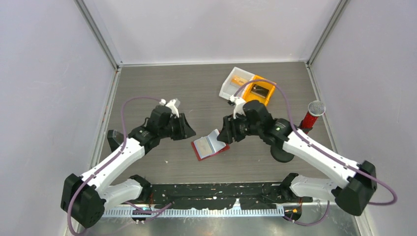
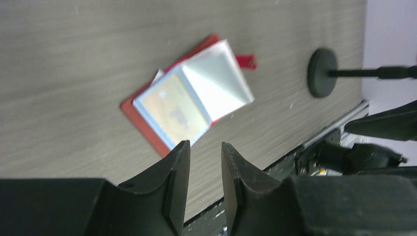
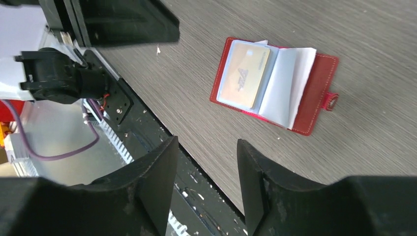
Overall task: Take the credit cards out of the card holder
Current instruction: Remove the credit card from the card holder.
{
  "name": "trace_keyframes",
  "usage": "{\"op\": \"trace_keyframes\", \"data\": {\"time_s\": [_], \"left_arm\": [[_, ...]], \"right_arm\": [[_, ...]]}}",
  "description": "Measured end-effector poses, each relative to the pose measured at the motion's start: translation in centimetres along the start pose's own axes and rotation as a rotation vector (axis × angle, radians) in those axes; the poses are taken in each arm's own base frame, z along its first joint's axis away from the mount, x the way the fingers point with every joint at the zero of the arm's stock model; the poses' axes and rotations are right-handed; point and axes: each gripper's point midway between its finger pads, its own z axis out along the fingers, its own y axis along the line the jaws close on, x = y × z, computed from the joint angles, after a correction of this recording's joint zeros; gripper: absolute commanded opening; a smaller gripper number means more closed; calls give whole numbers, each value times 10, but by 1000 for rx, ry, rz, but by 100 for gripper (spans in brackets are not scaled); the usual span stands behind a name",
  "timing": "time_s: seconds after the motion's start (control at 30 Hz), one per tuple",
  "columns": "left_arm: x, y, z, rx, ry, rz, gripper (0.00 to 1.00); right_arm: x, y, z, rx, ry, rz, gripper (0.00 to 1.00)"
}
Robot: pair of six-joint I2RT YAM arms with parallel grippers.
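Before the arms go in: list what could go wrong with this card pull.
The card holder lies loose; left gripper and right gripper both hover empty, so tugging the credit card may drag it along. The pale sleeve page stands half-raised and could flop over the card.

bare table (image 1: 162, 83) around card holder (image 1: 209, 146), bins (image 1: 225, 90) behind

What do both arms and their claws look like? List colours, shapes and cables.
Left arm and right arm: white link shells, black joints and bases, a purple cable looping along each. Left claw and right claw: two matte black tapered fingers.
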Motion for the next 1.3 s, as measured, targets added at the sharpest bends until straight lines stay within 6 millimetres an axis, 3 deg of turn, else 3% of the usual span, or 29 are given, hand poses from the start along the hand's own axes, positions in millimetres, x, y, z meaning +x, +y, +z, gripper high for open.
{"op": "trace_keyframes", "data": {"time_s": [0.17,0.3,0.5,0.8,1.1,1.3], "left_arm": [[62,34,19,-26,163,-78,29],[81,47,26,-44,204,-114,29],[65,48,19,-59,106,-89,32],[28,61,-25,-157,-136,-6,43],[16,67,-54,-189,-254,17,46],[19,73,-58,-195,-276,15,46]], "right_arm": [[17,-7,40,27,86,17,49],[30,-21,70,88,140,39,62],[34,-24,103,189,171,-18,69],[49,-31,139,307,183,-83,79],[76,-39,167,390,238,-123,81],[81,-45,177,440,248,-149,77]]}}
